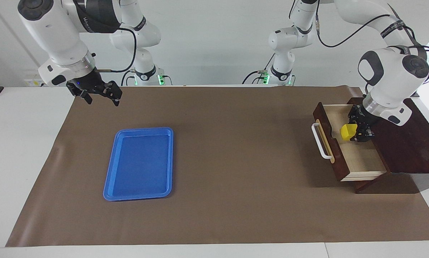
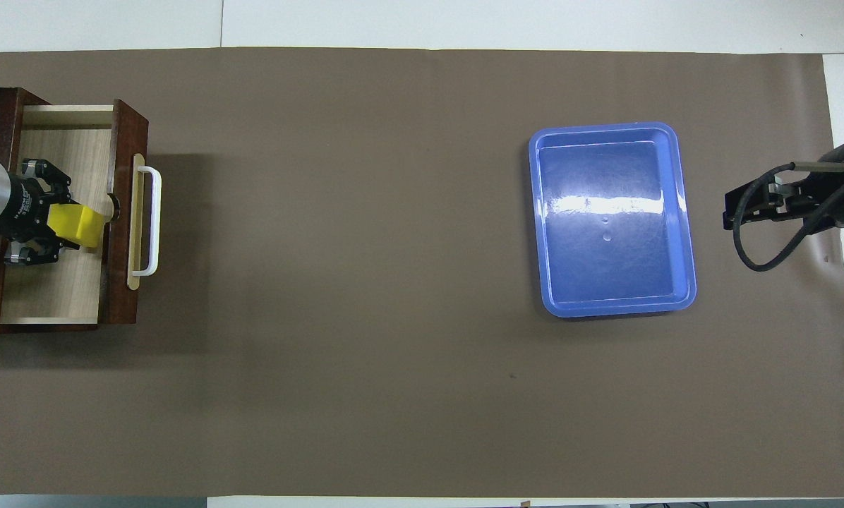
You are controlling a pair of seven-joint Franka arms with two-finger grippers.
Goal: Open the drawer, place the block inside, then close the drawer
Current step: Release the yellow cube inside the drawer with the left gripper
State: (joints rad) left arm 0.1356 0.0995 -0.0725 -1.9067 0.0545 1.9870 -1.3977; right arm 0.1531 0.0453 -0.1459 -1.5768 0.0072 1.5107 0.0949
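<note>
Facing view shows the drawer (image 1: 347, 143) pulled out of its dark wooden box (image 1: 408, 143) at the left arm's end of the table (image 1: 236, 215), pale wood inside showing and the white handle (image 1: 319, 140) sticking out at the front. The left gripper (image 1: 354, 133) is down inside the drawer with its jaws clamped on the yellow block (image 1: 348, 132), close to the drawer front. From the overhead camera the block (image 2: 76, 226) sits right up by the notch in the drawer front. The right gripper (image 1: 99, 96) hangs with its jaws spread apart over the brown mat (image 1: 218, 107), out toward the mat's end on the tray's side. The blue tray (image 1: 139, 163) lies flat on the mat with nothing in it.
</note>
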